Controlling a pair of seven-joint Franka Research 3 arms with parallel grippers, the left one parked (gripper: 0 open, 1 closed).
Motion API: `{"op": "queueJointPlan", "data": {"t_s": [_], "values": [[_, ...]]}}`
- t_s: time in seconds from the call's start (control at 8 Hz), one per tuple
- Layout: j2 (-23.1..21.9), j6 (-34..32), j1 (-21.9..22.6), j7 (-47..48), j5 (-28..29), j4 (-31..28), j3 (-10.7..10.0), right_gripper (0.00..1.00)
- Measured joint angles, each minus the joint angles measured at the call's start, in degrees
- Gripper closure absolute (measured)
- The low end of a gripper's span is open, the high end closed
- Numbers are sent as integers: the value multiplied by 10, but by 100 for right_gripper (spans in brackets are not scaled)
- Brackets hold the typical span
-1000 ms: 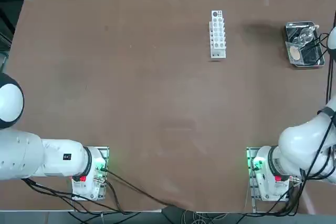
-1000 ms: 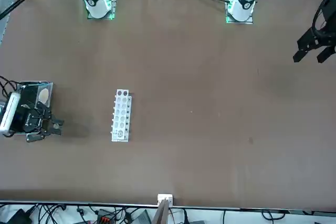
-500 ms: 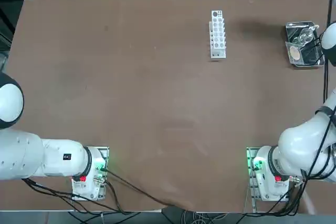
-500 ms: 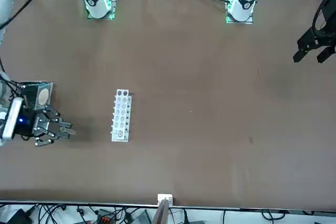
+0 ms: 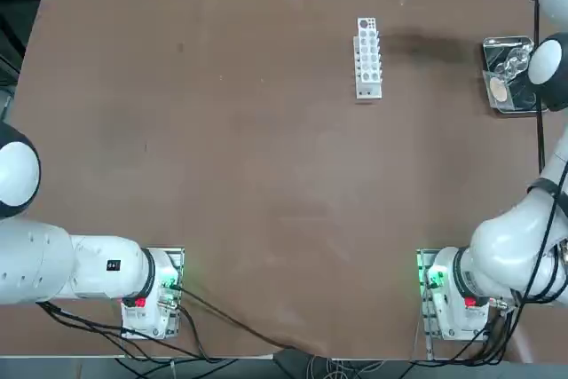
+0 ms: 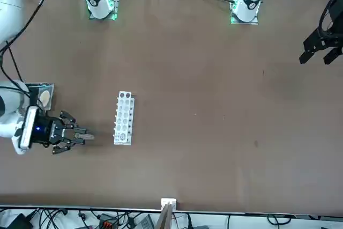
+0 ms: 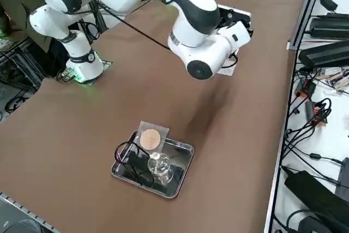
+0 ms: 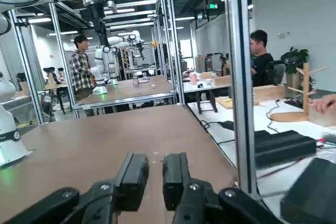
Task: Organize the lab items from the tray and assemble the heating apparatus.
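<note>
My two fingers stand apart, a gap between their tips; in the front view my right gripper (image 8: 156, 176) hangs at the left of the frame. In the right side view, the metal tray (image 7: 181, 157) sits below centre, holding the glass burner (image 7: 161, 167), what seems to be the black wire tripod (image 7: 116, 150), and the mesh square (image 7: 150, 139) with its tan centre. The white rack (image 6: 124, 119) lies left of centre in the front view. Farther off, beyond the table (image 8: 105, 145), I see a person in a checked shirt (image 8: 81, 72).
</note>
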Motion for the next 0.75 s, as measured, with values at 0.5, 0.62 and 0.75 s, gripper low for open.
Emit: {"op": "queueJointPlan", "data": {"t_s": [0.5,0.62,0.75], "values": [[0,8,31,0,4,0,0,78],[0,15,39,0,4,0,0,78],[0,27,47,0,9,0,1,78]]}}
